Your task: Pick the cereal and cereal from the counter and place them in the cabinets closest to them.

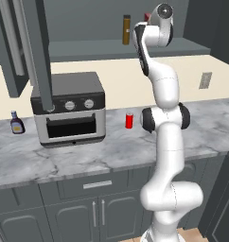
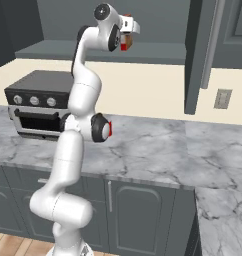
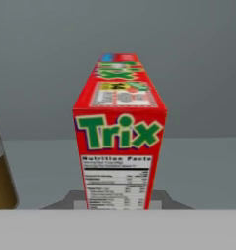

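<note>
My gripper (image 2: 127, 34) is raised high inside an open wall cabinet and is shut on a red and green cereal box (image 3: 119, 132) with a white lower panel. That box (image 2: 125, 43) sits at the hand, just above the grey inner shelf (image 2: 158, 52); whether it touches the shelf I cannot tell. The fingertips themselves are hidden. A slim cereal box (image 1: 127, 29) with a yellow-orange front stands upright on the same shelf (image 1: 88, 47), and its edge (image 3: 0, 180) shows to the left of the held box. The marble counter (image 1: 111, 151) lies far below.
Open cabinet doors (image 1: 40, 47) (image 2: 195, 55) hang on either side of the arm. On the counter stand a toaster oven (image 1: 69, 111), a small red can (image 1: 129, 120) and a dark bottle (image 1: 16, 124). A wall socket (image 2: 222, 98) is at the right.
</note>
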